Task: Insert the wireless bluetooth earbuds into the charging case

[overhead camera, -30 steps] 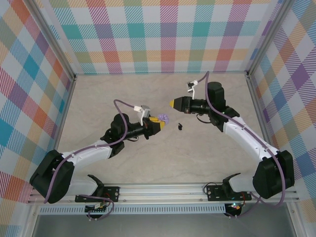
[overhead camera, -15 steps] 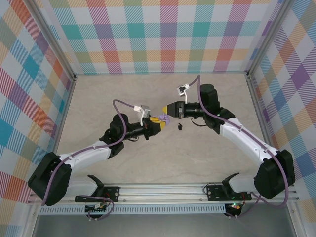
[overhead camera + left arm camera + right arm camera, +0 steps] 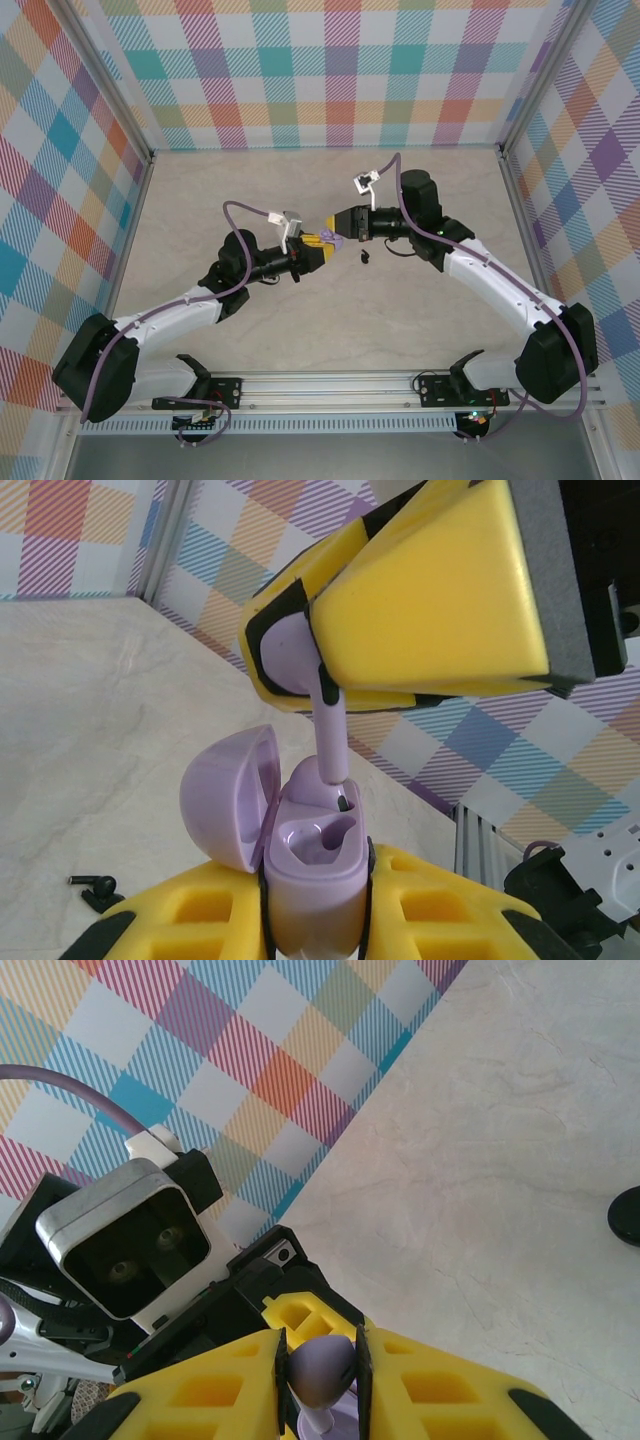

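An open lavender charging case (image 3: 305, 875) stands upright between the yellow fingers of my left gripper (image 3: 312, 900), which is shut on it; its lid (image 3: 222, 800) hangs open to the left. Its near slot (image 3: 322, 837) is empty. My right gripper (image 3: 320, 1365) is shut on a lavender earbud (image 3: 322, 1372) just above the case. The bud's stem (image 3: 331, 735) points down with its tip at the far slot. From above, both grippers (image 3: 320, 243) (image 3: 338, 224) meet tip to tip over the table's middle. A black earbud (image 3: 365, 257) lies on the table just right of them.
The black earbud (image 3: 95, 885) lies on the pale marble table (image 3: 420, 320) below the held case. Plaid walls (image 3: 340, 70) enclose the table on three sides. The left wrist camera housing (image 3: 125, 1240) sits close behind the case.
My right gripper has swung left with the lavender earbud until it sits over the case. My left gripper has lifted the case slightly up toward it.
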`<control>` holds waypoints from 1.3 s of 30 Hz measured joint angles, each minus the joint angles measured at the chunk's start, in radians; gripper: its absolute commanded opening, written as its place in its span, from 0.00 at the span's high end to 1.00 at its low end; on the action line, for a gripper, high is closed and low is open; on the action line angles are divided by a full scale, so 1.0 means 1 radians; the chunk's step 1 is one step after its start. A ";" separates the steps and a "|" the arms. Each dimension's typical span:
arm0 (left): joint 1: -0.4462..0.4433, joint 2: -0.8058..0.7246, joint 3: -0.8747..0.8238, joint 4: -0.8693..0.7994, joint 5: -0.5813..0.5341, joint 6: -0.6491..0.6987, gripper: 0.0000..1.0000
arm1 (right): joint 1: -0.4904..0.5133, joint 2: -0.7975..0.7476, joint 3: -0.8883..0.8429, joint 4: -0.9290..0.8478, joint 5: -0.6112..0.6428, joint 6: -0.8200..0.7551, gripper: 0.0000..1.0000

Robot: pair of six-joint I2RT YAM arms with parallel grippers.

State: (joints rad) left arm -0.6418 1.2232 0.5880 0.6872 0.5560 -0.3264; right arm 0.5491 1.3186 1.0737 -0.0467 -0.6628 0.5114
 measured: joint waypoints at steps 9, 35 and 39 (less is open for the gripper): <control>0.000 -0.006 0.000 0.000 -0.024 -0.008 0.77 | 0.007 0.000 0.002 -0.007 0.000 -0.011 0.74; -0.004 -0.017 0.000 -0.003 -0.041 -0.023 0.78 | 0.017 0.000 0.004 -0.025 0.024 -0.034 0.74; -0.004 -0.017 0.000 -0.002 -0.041 -0.023 0.78 | 0.022 0.000 0.003 -0.030 0.032 -0.039 0.74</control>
State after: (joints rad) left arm -0.6456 1.2064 0.5880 0.6853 0.5148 -0.3492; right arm 0.5713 1.3186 1.0771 -0.0769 -0.6308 0.4725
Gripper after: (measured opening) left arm 0.224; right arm 0.257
